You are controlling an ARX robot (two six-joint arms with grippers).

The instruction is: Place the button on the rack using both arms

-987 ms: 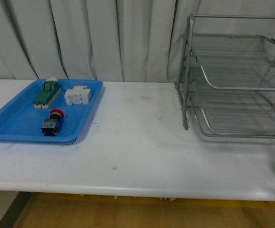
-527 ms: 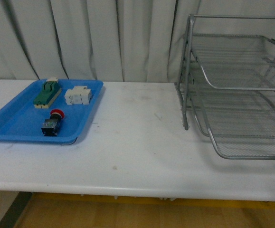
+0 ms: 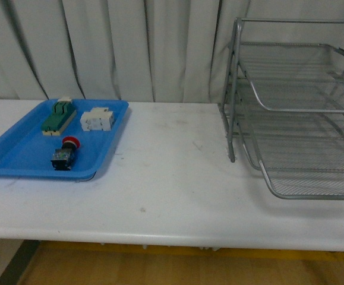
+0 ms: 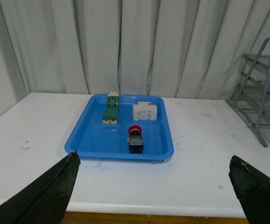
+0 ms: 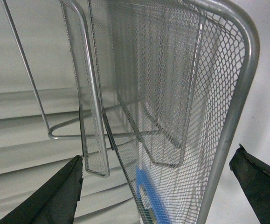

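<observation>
The left gripper (image 4: 155, 189) is held wide open, nothing between its two black fingers (image 4: 51, 191). The button (image 4: 135, 138) is seen well ahead of it, lying on its side in the blue tray (image 4: 88, 140), apart from both arms and not yet gripped. The right gripper (image 5: 158, 186) is likewise spread wide and empty, with the rack (image 5: 228, 107) close in front of it.

A slip is judged the main risk. The button's red cap is round and smooth, so a grip there could be lost, while the blocky black body offers flat faces. Just beyond the button, the green terminal block (image 4: 111, 108) and the white blocky component (image 4: 144, 111) could be knocked if the wide fingers are brought in carelessly. The tray's raised, glossy plastic lip could also be caught on a low approach.

On the right, a finger could be snagged in the fine silver wire mesh, or the light tube frame shoved across the smooth white table (image 4: 204, 163). A button released onto a sloping tier could be expected to roll on its cap.
</observation>
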